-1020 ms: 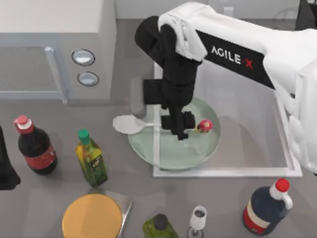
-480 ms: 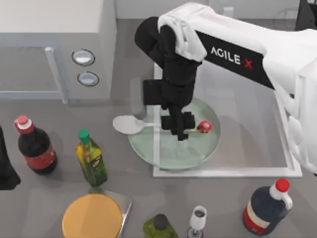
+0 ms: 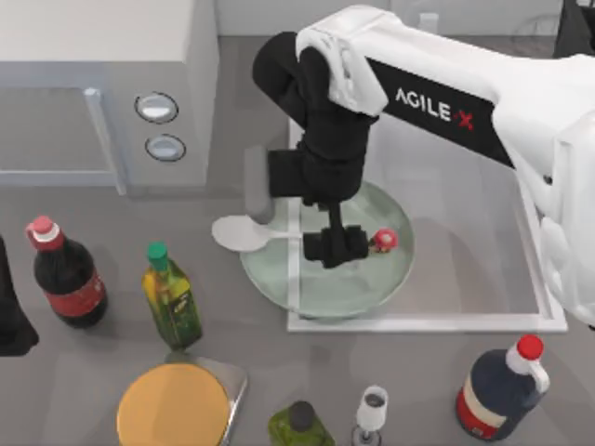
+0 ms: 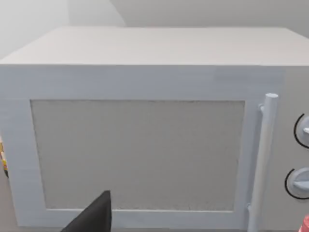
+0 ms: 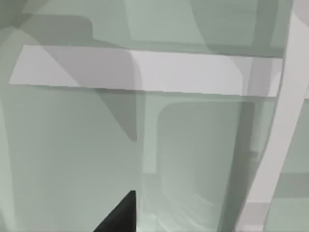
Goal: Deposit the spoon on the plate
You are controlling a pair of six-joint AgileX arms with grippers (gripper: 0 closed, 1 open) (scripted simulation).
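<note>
Top view puts the right gripper (image 3: pixel 336 249) low over the plate (image 3: pixel 372 288), its black fingers (image 3: pixel 316 249) straddling the thin handle of the spoon (image 3: pixel 244 234). The fingers look open and clear of that handle at about its middle, so I judge the spoon is let go rather than gripped, though from overhead the contact itself is hidden by the gripper body. The spoon lies roughly level and crosswise: its oval bowl sticks out past the plate's left rim over the grey tabletop (image 3: pixel 112 232), while the handle runs rightward under the fingers and ends in the red-and-white knob just right of them, above the plate's inner floor. The plate itself sits on the left part of a clear, white-edged tray (image 3: pixel 418 323). As I read it, the step in hand is the release. To do it well, the spoon should be low enough that the handle settles without bouncing, and the fingers should keep clear so neither drags the handle sideways. Since the bowl overhangs the rim, a small shift rightward before release would have put more of the spoon's weight inside the plate and lessened the chance of it tipping off. The left arm (image 3: pixel 11 325) is parked at the tabletop's left edge, its wrist camera facing a microwave (image 4: pixel 145 145).
</note>
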